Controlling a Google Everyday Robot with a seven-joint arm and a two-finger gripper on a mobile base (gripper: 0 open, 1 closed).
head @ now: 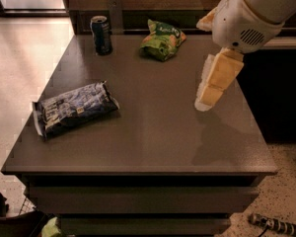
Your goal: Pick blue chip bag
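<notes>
The blue chip bag (74, 108) lies flat on the left part of the dark grey table (153, 142), near its left edge. It is oblong, dark navy foil with white lettering. My gripper (210, 94) hangs from the white arm (251, 14) over the right part of the table. It is well to the right of the bag, above the surface, and holds nothing that I can see. Its shadow falls on the table near the right edge.
A dark drink can (101, 34) stands at the far left of the table. A green and yellow snack bag (161, 39) lies at the far middle. A wooden wall and rail run behind the table. Pale floor lies to the left.
</notes>
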